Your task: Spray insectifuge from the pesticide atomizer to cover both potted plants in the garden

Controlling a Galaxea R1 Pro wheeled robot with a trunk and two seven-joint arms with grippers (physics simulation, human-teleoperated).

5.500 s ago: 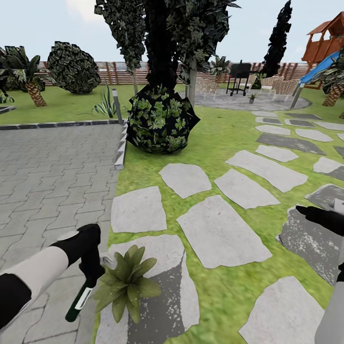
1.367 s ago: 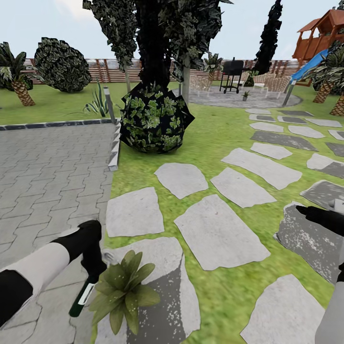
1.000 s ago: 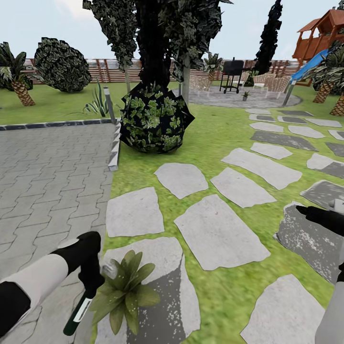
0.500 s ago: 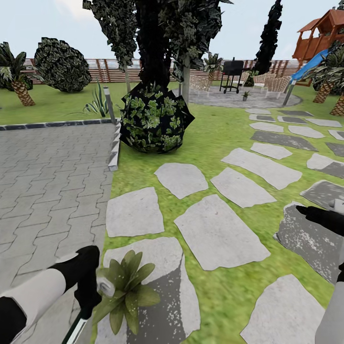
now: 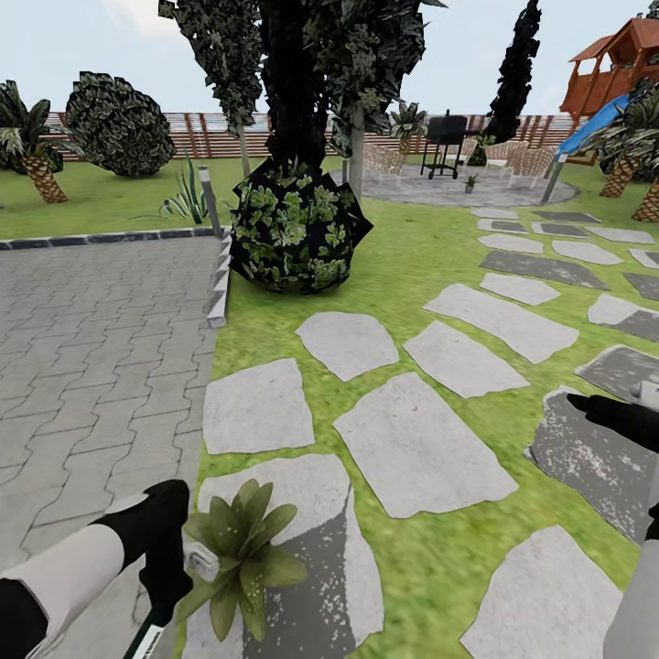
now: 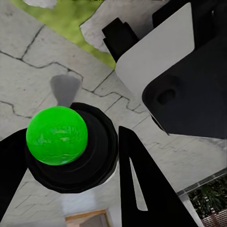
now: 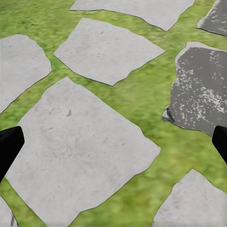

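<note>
My left claw (image 5: 169,586) is pinched around the pesticide atomizer (image 6: 71,146), my whitish wrist camera just beside the potted plant (image 5: 240,554) on a stepping stone (image 5: 302,549). The bottle's lower end is cut off by the frame. My right claw (image 7: 113,142) is spread wide, holding nothing.

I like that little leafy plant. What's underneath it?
The potted plant sits on a grey stepping stone beside the paving. Its leaves cover its base, so no pot shows.
</note>
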